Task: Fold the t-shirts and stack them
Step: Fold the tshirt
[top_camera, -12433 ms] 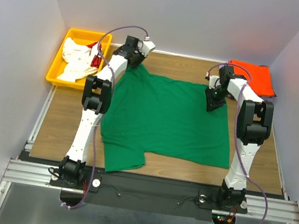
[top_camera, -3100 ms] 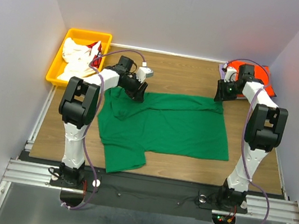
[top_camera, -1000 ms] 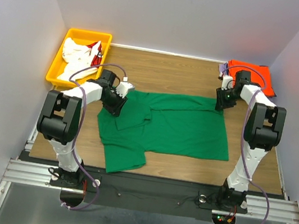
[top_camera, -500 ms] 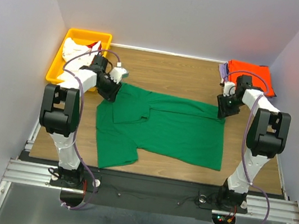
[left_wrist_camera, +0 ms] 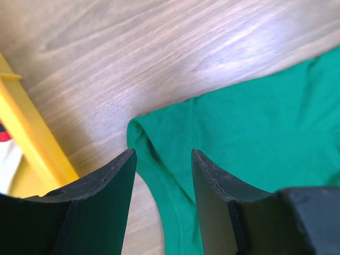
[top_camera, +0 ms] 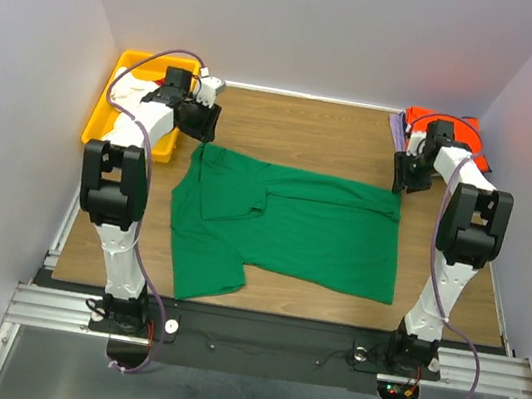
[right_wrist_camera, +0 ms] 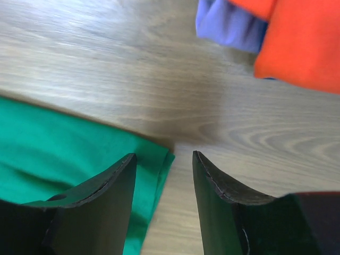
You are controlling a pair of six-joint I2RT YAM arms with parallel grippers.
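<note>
A bright green t-shirt lies spread on the wooden table, its top edge folded over and one sleeve toward the front left. My left gripper hovers open just beyond the shirt's back left corner; the cloth lies flat between its jaws, not pinched. At the back right corner of the shirt my right gripper also stands open with nothing held. An orange t-shirt lies folded on a lavender one at the back right.
A yellow plastic bin sits at the back left, partly under my left arm, its wall close to the left fingers. White walls close in the table on three sides.
Both grippers have opened and let go of the green shirt's back edge. The left one drew back toward the bin, the right one toward the orange stack. The shirt has shifted slightly left.
</note>
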